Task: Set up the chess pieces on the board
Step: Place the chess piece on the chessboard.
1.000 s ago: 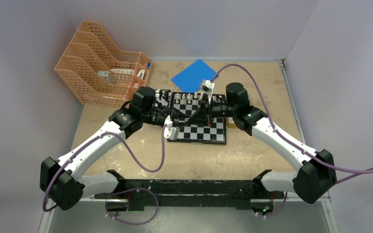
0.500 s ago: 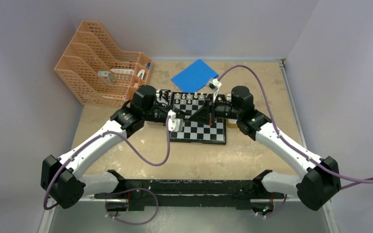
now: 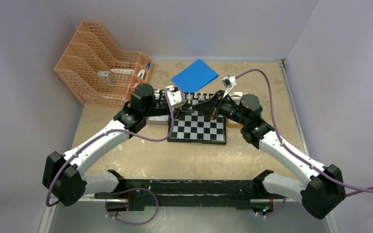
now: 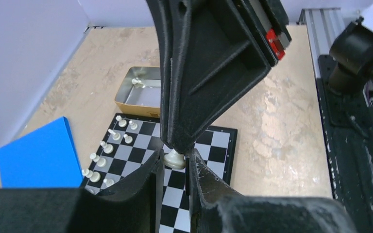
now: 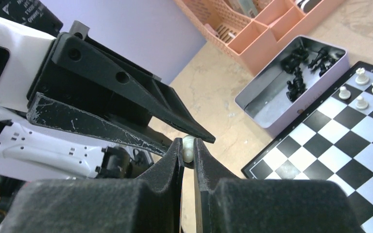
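Observation:
Both grippers meet on one cream-white chess piece (image 4: 175,159) held in the air above the board (image 3: 199,131). My left gripper (image 4: 175,164) is shut on its base. My right gripper (image 5: 188,146) is shut on its top (image 5: 188,148). In the top view the left gripper (image 3: 192,109) and the right gripper (image 3: 210,108) touch tip to tip over the board's far rows. Several white pieces (image 4: 108,145) stand on the far rows, also seen in the top view (image 3: 190,98) and the right wrist view (image 5: 369,92). Black pieces (image 5: 301,73) lie in a silver tin.
The silver tin (image 3: 156,119) lies left of the board, a gold tin (image 4: 141,92) holding a white piece lies right of it. A blue sheet (image 3: 194,75) lies behind the board. An orange file rack (image 3: 102,63) stands at the back left.
Both grippers have moved from over the board's middle toward its far rows and turned, wrist cameras now up. The right elbow has swung out to the right. The tips stay together.

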`<control>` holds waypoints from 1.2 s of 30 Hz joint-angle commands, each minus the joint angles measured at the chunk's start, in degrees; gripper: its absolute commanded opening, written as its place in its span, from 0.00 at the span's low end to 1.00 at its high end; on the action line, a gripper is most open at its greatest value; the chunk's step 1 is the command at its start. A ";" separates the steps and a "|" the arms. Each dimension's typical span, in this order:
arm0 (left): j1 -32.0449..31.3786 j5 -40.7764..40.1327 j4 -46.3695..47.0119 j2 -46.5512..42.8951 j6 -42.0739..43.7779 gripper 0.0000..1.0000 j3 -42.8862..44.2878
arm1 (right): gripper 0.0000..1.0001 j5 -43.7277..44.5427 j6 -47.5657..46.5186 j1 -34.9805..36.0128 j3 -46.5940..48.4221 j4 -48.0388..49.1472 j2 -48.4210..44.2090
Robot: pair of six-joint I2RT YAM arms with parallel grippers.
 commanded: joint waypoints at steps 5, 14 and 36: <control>-0.94 -3.14 3.29 0.98 -11.91 0.11 -1.92 | 0.05 3.66 0.91 0.49 1.09 8.03 -0.44; -0.86 -6.83 -1.66 -1.57 -9.49 0.53 -3.17 | 0.04 16.23 -7.90 0.49 5.19 -4.84 -0.49; -0.78 -16.31 -15.46 -25.57 -2.59 0.96 -14.81 | 0.05 38.04 -16.39 0.40 26.45 -17.94 35.07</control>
